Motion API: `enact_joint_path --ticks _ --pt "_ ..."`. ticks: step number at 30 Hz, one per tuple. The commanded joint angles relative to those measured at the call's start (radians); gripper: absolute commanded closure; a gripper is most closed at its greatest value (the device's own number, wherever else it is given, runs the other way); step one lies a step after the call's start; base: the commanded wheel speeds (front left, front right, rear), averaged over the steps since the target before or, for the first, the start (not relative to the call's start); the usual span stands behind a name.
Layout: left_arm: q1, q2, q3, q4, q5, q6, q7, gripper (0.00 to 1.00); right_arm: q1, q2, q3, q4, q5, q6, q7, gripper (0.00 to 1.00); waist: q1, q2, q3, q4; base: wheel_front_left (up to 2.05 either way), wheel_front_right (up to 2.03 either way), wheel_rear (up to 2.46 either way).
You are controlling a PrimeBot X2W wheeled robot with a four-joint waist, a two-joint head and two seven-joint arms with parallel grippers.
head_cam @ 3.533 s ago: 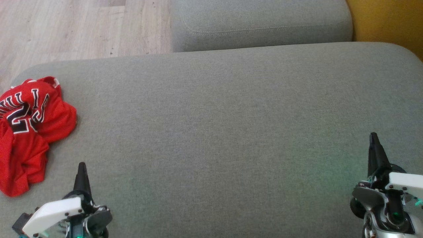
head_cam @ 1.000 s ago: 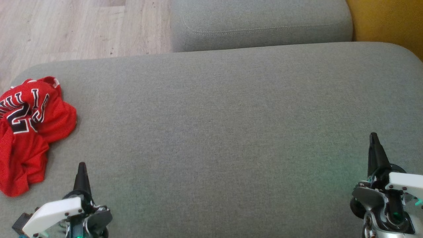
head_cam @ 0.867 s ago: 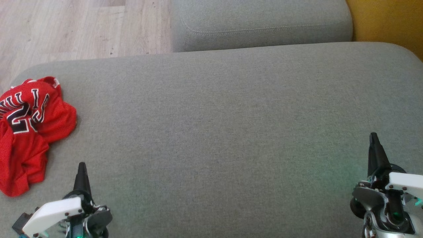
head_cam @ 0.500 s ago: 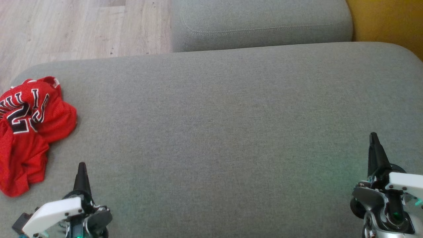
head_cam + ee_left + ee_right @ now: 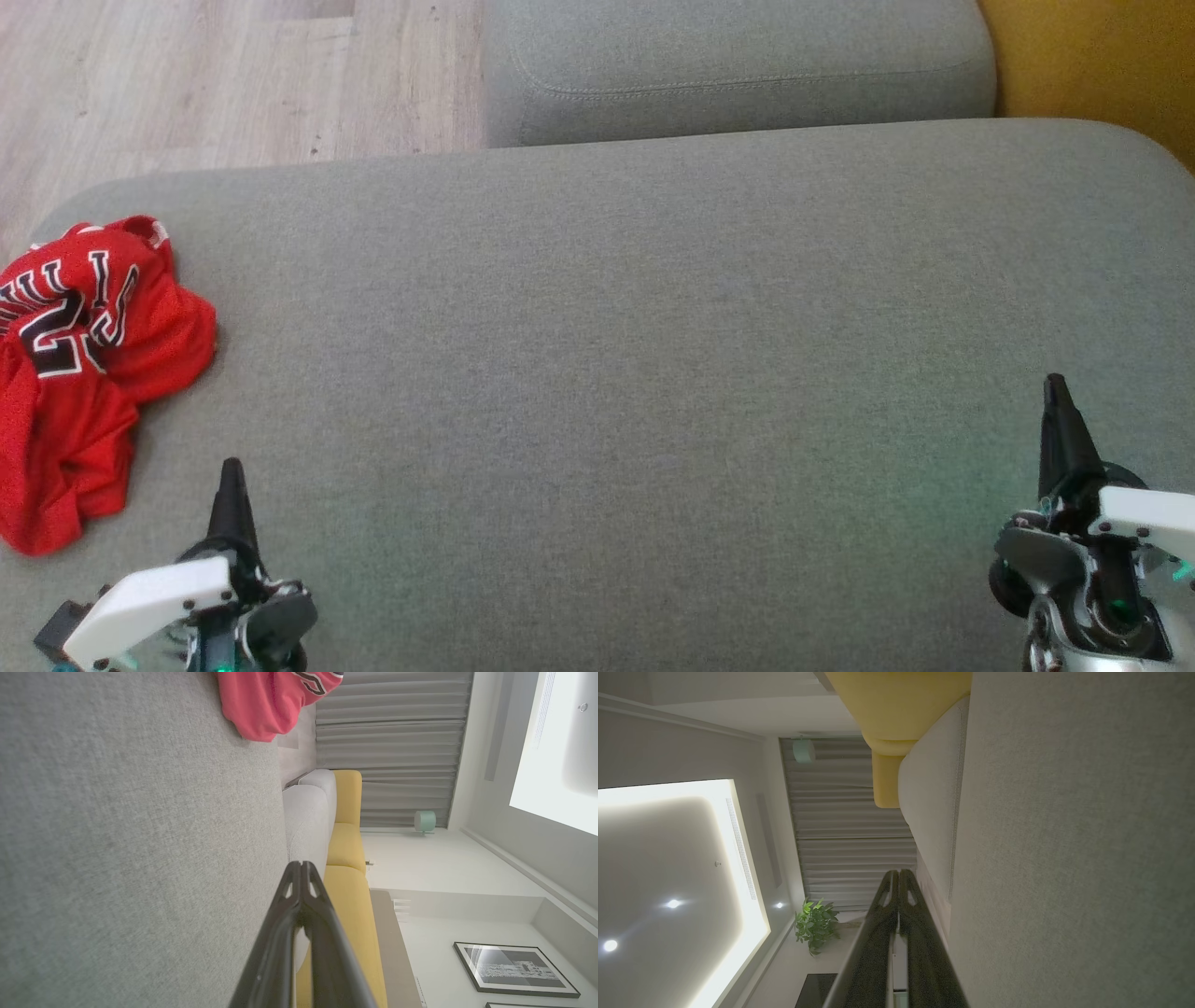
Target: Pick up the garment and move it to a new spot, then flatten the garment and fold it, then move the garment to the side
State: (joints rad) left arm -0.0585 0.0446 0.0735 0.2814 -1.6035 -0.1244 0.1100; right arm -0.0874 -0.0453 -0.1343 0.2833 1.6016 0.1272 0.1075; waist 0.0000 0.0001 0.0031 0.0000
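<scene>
A home living room: broad grey fabric sofa, yellow upholstered seat beside it, pleated grey curtains, framed monochrome picture (wall-hung), leafy green houseplant, pale wood-plank floor.

Your head view: even, soft light over the sofa seat, no hard shadows, slight grain. Faint green glow tints the seat towards its front right corner, by the right hand. Your right wrist view: dim, lit ceiling panel blown white. Your left wrist view: brighter, washed out top right. Both wrist views bow straight lines near the edges.
</scene>
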Motion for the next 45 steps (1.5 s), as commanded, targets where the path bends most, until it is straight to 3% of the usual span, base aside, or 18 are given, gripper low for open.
enact_joint_path --ticks 1,45 --pt "-0.049 0.006 0.04 -0.037 -0.006 -0.006 0.003 1.0 -0.02 -0.005 0.021 -0.039 0.007 0.003 0.005 1.0 0.0 -0.0001 0.0 0.0 0.0 0.0 0.0" --pt "-0.049 0.006 0.04 -0.037 -0.006 -0.006 0.003 1.0 -0.02 -0.005 0.021 -0.039 0.007 0.003 0.005 1.0 0.0 -0.0001 0.0 0.0 0.0 0.0 0.0"
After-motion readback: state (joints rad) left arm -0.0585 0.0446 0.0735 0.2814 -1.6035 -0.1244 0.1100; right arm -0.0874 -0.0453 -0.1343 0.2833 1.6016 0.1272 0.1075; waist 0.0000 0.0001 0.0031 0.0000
